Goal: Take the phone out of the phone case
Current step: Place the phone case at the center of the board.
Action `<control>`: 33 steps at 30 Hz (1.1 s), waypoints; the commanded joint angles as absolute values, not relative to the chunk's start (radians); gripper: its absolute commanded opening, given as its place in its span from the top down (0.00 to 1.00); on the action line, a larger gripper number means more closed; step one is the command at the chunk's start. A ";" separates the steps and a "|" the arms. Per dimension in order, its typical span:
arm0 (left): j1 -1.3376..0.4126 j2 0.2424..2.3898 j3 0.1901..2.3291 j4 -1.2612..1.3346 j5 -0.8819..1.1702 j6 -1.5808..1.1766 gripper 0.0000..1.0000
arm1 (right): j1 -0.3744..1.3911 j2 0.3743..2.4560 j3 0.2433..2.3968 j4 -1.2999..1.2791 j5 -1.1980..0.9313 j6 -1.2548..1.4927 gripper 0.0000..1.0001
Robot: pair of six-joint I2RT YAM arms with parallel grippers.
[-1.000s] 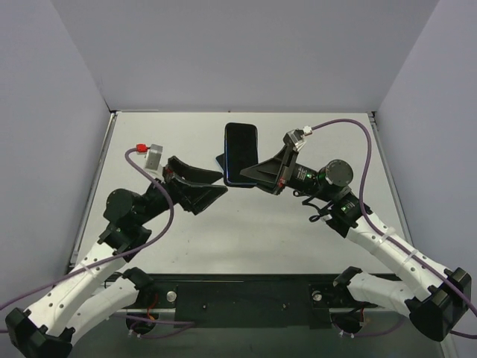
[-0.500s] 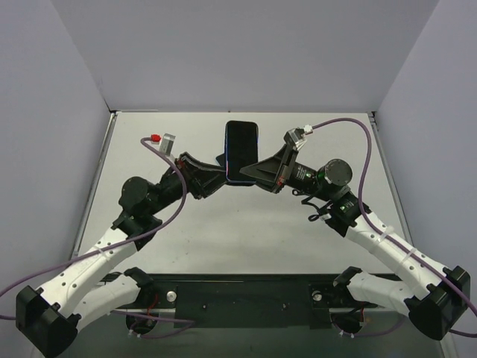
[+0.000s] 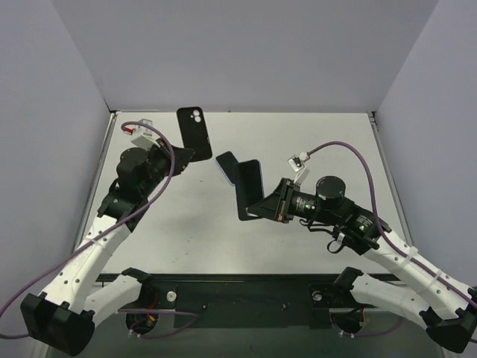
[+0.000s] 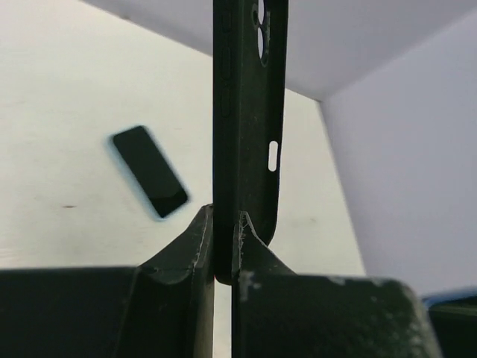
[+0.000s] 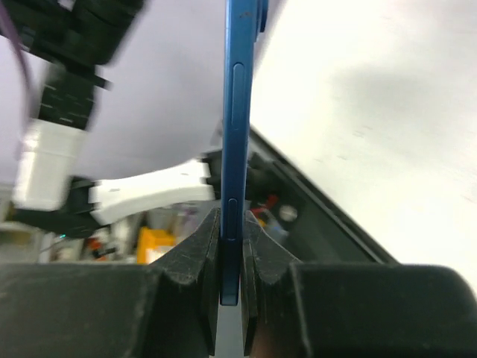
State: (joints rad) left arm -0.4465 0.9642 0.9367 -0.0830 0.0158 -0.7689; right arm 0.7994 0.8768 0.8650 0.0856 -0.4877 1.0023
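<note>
Left end effector clamps the light, bendy phone case, upper left of the top view. Right end effector pinches the phone across its faces, mid-frame. We judge it rigid, slick, fragile: hold its faces firmly.

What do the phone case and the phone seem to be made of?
Phone case: matte black, likely silicone or soft plastic; thin wall, moulded cutouts, no glare. Phone: smooth blue edge with soft sheen, likely metal; dark front looks like glass.
</note>
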 commanded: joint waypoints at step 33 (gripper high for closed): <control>0.094 1.835 1.404 -0.529 0.246 -0.394 0.14 | 0.867 0.931 0.681 0.041 -0.227 0.857 1.00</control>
